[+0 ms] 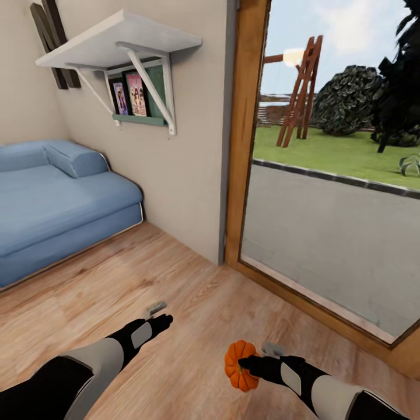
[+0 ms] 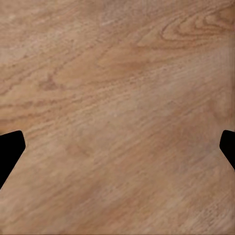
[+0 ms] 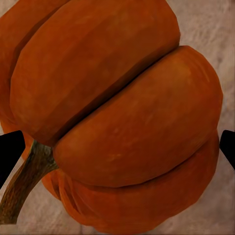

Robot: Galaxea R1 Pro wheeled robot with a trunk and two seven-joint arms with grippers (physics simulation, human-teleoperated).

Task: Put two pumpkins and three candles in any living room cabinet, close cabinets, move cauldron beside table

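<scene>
I am carrying a pumpkin above the plank floor by the window, my right gripper clamped across its firm, light-looking ribs, where a rib groove probably resists slipping, while my left gripper is hanging spread and empty.

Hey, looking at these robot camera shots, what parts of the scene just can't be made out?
- Right pincer, head view: its grip on the pumpkin is hidden behind the fruit and wrist.
- Pumpkin, right wrist view: cut off by the picture's edges.
- Left pincer, head view: too small to judge its opening.
- Black letter: cropped at the top edge.
- Sofa: cut at the left edge.
- Book covers on the shelf: too blurred to read.
</scene>
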